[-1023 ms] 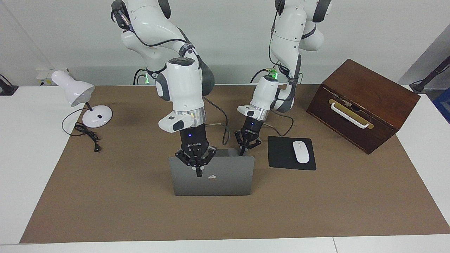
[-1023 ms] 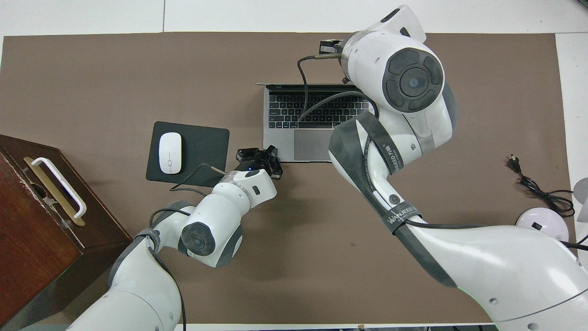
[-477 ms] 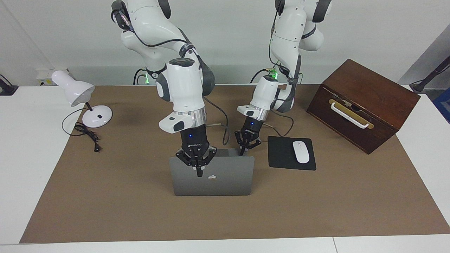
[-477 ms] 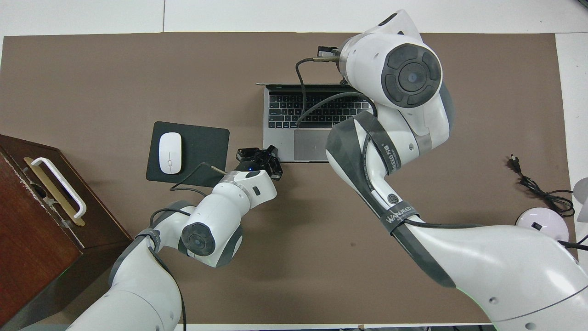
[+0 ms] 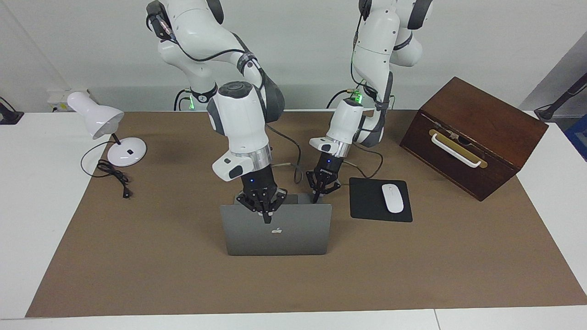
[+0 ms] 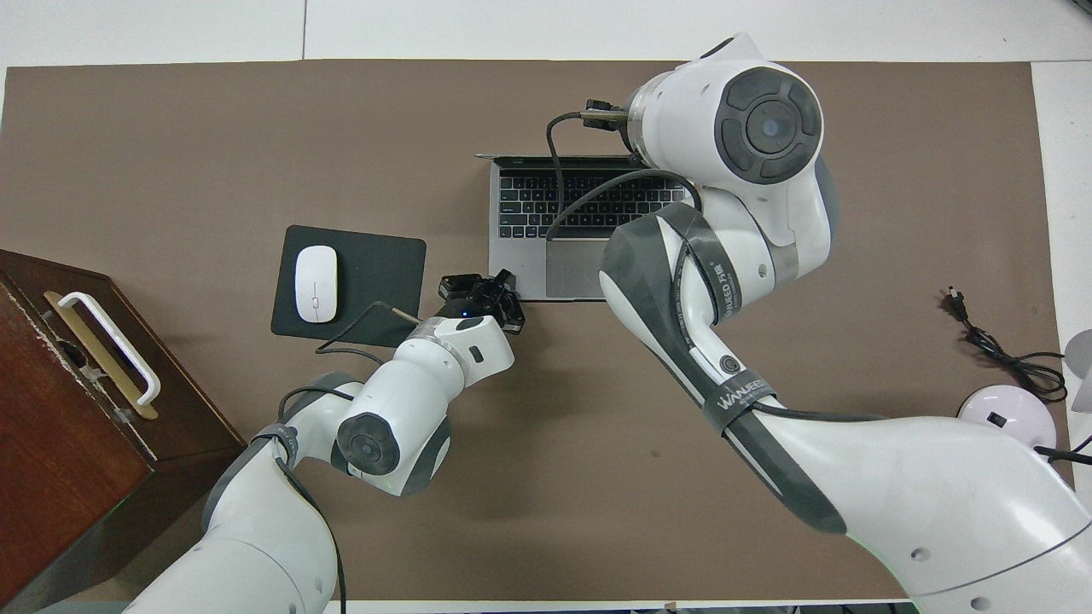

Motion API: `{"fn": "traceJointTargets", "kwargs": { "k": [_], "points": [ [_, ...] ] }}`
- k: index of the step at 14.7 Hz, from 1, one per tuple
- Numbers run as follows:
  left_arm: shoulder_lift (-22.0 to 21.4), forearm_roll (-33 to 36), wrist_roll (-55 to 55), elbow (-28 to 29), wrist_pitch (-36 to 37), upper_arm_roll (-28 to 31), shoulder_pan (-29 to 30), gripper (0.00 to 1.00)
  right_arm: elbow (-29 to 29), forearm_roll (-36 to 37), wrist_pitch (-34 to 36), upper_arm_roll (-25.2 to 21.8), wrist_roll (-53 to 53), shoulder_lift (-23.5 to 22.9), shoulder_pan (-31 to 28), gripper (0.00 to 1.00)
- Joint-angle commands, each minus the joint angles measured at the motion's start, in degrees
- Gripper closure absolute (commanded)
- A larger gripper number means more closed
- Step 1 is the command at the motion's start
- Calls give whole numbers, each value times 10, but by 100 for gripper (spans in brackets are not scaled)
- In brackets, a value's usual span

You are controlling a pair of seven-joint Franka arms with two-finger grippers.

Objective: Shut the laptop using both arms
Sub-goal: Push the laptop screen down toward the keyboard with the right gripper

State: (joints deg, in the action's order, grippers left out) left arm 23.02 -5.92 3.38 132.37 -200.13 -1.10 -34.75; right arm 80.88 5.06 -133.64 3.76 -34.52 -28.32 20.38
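The grey laptop (image 5: pixel 293 236) stands open on the brown mat, its lid upright with the logo side away from the robots; its keyboard (image 6: pixel 529 194) shows from above. My right gripper (image 5: pixel 267 220) is shut, its tip still in the air off the logo side of the lid just below the top edge. In the overhead view the right wrist hides it. My left gripper (image 5: pixel 316 200) is shut and hangs low at the base's corner (image 6: pixel 499 290) nearest the robots, toward the left arm's end. Whether it touches the base, I cannot tell.
A black mouse pad (image 5: pixel 364 206) carrying a white mouse (image 5: pixel 392 198) lies beside the laptop toward the left arm's end. A dark wooden box (image 5: pixel 477 130) stands past it. A white desk lamp (image 5: pixel 98 120) and its cable (image 5: pixel 112 175) sit at the right arm's end.
My right gripper has moved down at the lid's logo side and a little toward the left arm's end, its wrist tilting. The lid and the left arm have not moved.
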Motion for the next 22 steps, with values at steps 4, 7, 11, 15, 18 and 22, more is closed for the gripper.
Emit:
{"fn": "traceJointTargets", "kwargs": {
  "k": [4,7,11,15,18,22],
  "points": [
    [33,-9,16,-9,-6,0,4,100,-3,-66,54,4,21,0,-2,100],
    [33,-9,16,-8,-6,0,4,100,12,-68,66,5,25,6,-2,100],
    [33,-9,16,-8,-6,0,4,100,21,-119,82,5,51,10,-3,100],
    [33,-9,16,-8,-6,0,4,100,38,-119,83,5,51,7,-3,100],
    [33,-9,16,-8,-6,0,4,100,49,-119,81,5,52,4,-2,100],
    [33,-9,16,-8,-5,0,4,100,63,-134,82,5,52,-2,-2,100]
  ]
}}
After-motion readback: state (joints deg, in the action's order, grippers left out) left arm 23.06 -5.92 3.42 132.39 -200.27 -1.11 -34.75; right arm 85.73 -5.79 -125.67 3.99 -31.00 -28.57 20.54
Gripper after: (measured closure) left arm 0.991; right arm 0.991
